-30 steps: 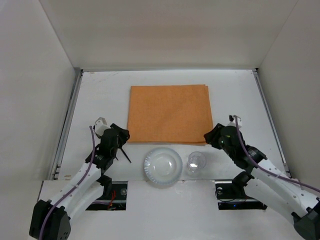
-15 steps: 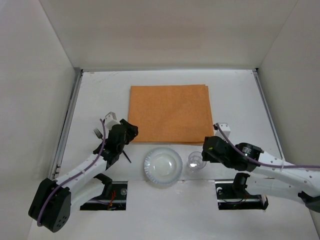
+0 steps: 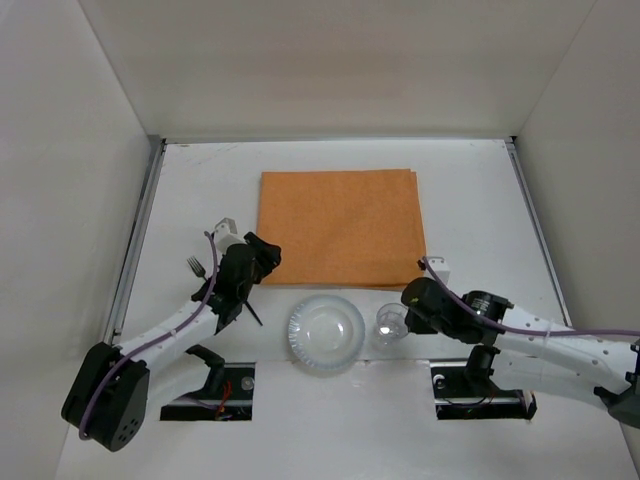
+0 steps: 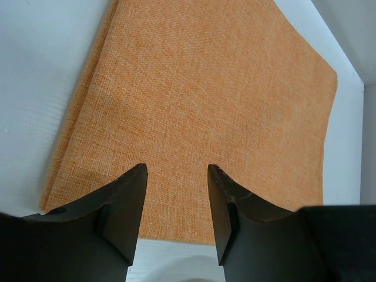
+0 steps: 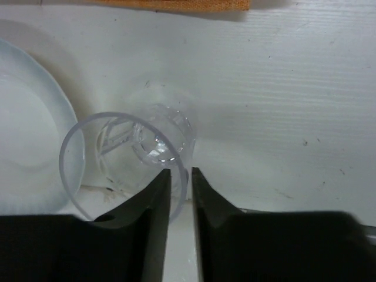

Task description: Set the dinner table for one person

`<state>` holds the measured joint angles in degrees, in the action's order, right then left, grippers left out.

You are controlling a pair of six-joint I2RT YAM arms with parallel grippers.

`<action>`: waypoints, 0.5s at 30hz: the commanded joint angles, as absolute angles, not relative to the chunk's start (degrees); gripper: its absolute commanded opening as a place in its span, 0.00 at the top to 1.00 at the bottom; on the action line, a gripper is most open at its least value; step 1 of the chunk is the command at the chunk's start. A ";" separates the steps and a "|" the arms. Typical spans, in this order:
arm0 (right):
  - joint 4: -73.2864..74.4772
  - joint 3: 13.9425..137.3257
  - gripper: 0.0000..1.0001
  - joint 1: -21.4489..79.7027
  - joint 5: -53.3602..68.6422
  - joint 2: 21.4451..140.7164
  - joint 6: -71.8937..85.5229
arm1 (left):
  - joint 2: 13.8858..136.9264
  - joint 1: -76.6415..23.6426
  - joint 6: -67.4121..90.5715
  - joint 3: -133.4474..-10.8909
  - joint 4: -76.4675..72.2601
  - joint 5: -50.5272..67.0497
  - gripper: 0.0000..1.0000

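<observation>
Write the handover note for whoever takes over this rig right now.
The left claw is open and empty, over the orange placemat near its near left corner.
The right claw looks closed on the wall of the clear cup, just right of the plate at the front of the dinner table.
The fork lies left of the left arm.
Done: placemat laid, nothing on it.
Left: plate, cup and fork to their places.

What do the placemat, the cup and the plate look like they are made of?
Placemat: woven cloth, matte orange; the weave shows close up. Cup: clear plastic or glass, see-through with bright glints; which of the two is unclear. Plate: probably translucent plastic, glossy, with a soft sheen.
</observation>
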<state>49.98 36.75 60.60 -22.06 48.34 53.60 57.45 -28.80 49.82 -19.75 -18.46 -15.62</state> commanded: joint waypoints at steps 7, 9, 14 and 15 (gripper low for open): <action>45.52 41.82 0.95 56.64 -19.86 46.50 48.96 | 58.80 -28.17 48.52 -21.89 -23.64 -14.77 0.56; 45.36 45.07 0.95 56.21 -19.86 46.14 47.65 | 59.24 -27.38 48.52 -21.80 -24.43 -14.33 0.56; 37.64 53.77 0.94 46.65 -17.59 53.33 38.08 | 59.50 -26.85 48.16 -20.57 -26.27 -13.89 0.56; 34.40 55.18 0.94 43.75 -16.27 55.96 35.79 | 59.68 -26.67 48.08 -20.31 -26.45 -13.71 0.56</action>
<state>45.25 49.69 48.99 -18.44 51.46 43.11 59.53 -27.14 49.30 -19.75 -22.20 -14.04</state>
